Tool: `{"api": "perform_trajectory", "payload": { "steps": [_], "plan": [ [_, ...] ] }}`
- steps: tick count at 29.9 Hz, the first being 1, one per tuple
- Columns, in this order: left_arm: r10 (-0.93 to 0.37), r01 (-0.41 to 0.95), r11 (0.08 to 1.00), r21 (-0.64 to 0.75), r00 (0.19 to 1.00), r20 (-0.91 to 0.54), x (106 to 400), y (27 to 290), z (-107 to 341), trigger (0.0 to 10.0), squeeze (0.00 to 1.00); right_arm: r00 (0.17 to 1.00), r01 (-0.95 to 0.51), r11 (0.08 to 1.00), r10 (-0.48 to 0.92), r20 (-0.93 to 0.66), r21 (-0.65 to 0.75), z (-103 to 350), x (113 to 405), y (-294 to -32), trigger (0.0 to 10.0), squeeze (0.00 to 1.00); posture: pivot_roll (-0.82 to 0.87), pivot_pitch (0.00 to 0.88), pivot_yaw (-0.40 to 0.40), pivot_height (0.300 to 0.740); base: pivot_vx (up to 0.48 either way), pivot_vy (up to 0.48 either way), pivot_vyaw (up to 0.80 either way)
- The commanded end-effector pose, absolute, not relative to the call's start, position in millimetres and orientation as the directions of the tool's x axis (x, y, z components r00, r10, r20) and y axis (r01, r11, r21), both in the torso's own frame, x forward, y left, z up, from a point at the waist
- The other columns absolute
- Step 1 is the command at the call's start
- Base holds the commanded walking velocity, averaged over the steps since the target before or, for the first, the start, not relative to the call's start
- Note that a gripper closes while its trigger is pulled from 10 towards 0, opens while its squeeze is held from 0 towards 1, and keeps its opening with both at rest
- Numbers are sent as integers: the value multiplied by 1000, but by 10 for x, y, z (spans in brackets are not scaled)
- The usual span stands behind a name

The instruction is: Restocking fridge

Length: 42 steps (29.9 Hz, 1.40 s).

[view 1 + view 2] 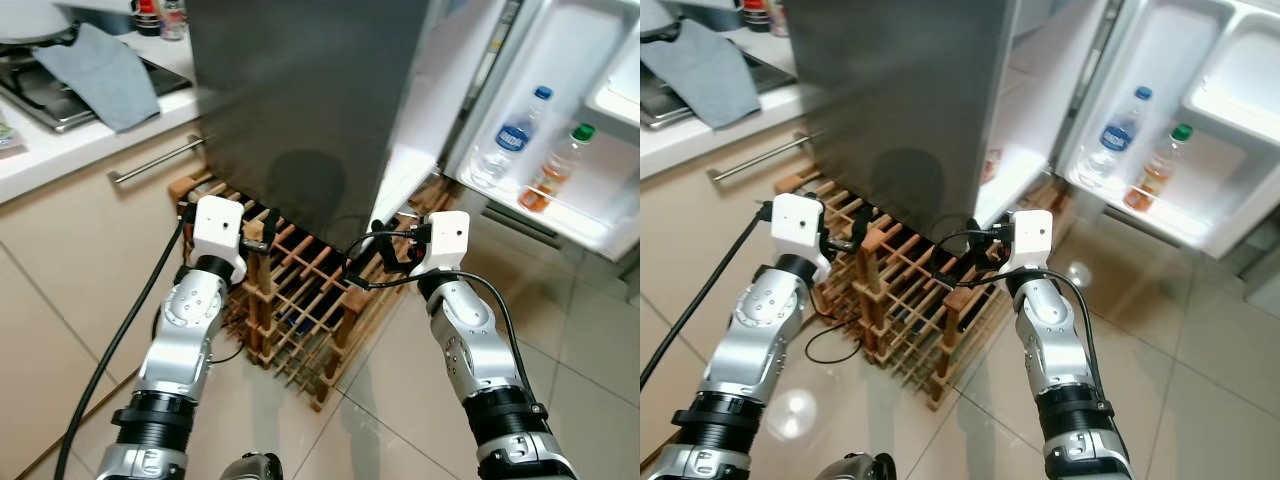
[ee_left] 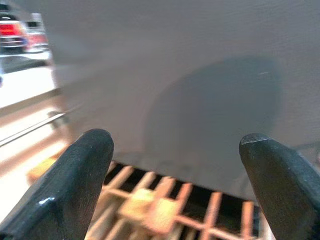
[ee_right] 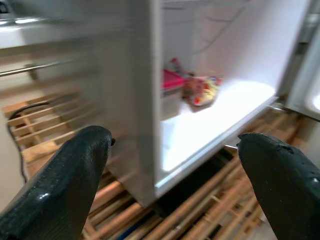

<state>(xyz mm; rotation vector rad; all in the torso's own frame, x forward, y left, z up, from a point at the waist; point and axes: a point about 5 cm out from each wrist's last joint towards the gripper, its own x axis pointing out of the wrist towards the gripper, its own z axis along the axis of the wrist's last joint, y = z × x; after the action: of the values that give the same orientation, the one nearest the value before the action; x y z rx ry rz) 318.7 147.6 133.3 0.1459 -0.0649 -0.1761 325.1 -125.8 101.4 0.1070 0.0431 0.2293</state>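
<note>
From the head we see the fridge (image 1: 300, 100) at upper centre, its door (image 1: 560, 120) swung right so shelves are reachable, two bottles (image 1: 510, 135) racked there. Our left gripper (image 2: 175, 185) gapes empty at grey steel; our right gripper (image 3: 170, 185), also spread, faces the lit shelf (image 3: 220, 115).

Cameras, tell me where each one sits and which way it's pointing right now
Left and right eye views: on the head, looking forward and down at the grey fridge side, the wooden rack and the open door shelf holding two bottles; both silver arms show.
Left wrist view: along the open left gripper toward the fridge side and rack.
Right wrist view: along the open right gripper into the lit fridge shelf holding colourful packets.
Shared: all views show the fridge and rack.
</note>
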Motion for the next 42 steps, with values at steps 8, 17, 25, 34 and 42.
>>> {"api": "perform_trajectory", "payload": {
  "steps": [8,17,25,34,42],
  "plan": [
    [-130,119,989,86,981,144,3284,1468,1555,10000,0,966,-256,964,258,-15,64,1060,3302,-1170,10000,0,10,0,-64,740,0,0,0],
    [-38,36,999,16,991,131,3269,1614,1511,10000,0,966,-256,963,258,-6,87,1074,3356,-1168,10000,0,34,0,-58,740,0,251,120],
    [-56,48,997,67,990,129,3279,1551,1525,10000,0,961,-276,957,277,1,92,1071,3370,-1125,10000,0,39,0,-48,740,0,59,495],
    [-60,53,992,113,996,61,3192,1600,1347,10000,0,957,-290,953,290,11,89,1051,3350,-1152,10000,0,30,0,-37,740,0,0,439],
    [-40,37,998,55,998,51,3243,1518,1325,10000,0,949,-315,946,315,6,81,1026,3347,-1170,10000,0,6,0,-36,740,0,0,50]
  ]
}}
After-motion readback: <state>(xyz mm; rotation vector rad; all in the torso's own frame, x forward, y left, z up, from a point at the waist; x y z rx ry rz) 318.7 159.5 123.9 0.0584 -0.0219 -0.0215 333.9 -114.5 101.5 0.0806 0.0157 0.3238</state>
